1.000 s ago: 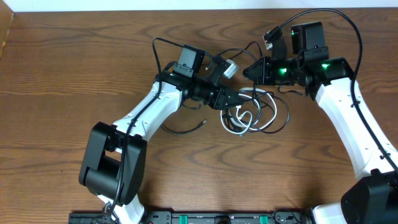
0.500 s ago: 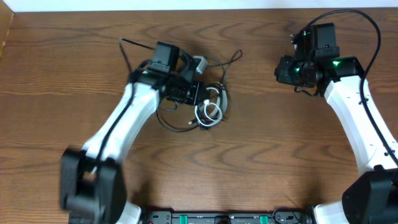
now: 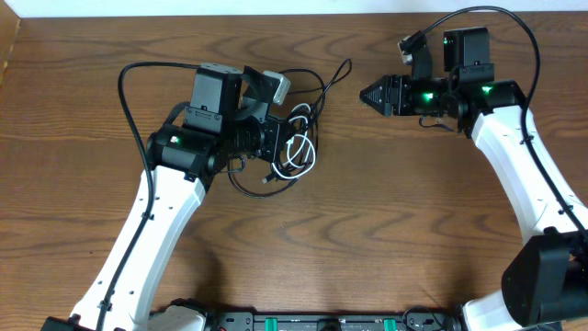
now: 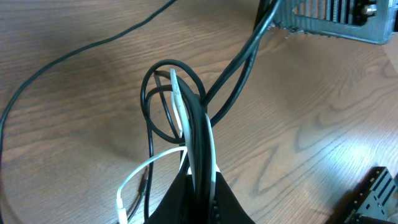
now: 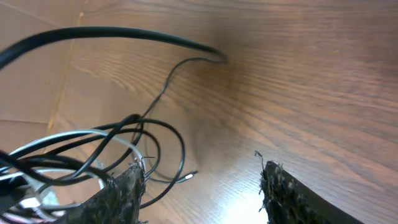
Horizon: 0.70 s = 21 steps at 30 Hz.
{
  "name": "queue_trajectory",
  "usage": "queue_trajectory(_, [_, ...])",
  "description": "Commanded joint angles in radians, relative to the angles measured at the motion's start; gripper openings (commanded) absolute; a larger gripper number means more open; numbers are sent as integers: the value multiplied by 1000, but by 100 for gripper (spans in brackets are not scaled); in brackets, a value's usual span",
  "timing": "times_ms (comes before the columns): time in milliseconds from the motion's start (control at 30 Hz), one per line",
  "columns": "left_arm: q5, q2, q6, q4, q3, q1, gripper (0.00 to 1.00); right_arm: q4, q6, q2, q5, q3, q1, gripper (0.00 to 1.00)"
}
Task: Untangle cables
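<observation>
while the left claw (image 4: 200, 190) clamps the cables (image 3: 299, 154) as an anchor, the right claw (image 5: 200, 173) hangs well apart over the surface (image 3: 367, 239), wide and empty, probably free to pick a strand.

left arm (image 3: 163, 213): bent, reaching inward | left fingers (image 4: 231, 208): pinched together | right arm (image 3: 514, 156): reaching inward | right fingers (image 5: 292, 196): spread apart

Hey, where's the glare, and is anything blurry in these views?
Overhead: even light, sharp, cables crisp. Left wrist: pale sheen on the table at right, left gripper a dark silhouette. Right wrist: strong glare beneath the open right gripper, thick black wire slightly soft.
</observation>
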Motion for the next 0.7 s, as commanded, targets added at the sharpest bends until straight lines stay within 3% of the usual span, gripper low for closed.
queue_trajectory(0, [-16, -3, -3, -2, 16, 0, 7, 11, 62, -5, -80, 1, 10, 59])
queue_trajectory(233, [-17, -3, -3, -12, 16, 0, 7, 101, 222, -5, -124, 1, 33, 61])
queue_trajectory(400, [-17, -2, -3, -12, 16, 0, 7, 204, 257, -5, -219, 1, 80, 63])
queue_trajectory(667, [-17, -2, -3, -13, 16, 0, 7, 291, 335, -5, -111, 1, 151, 63])
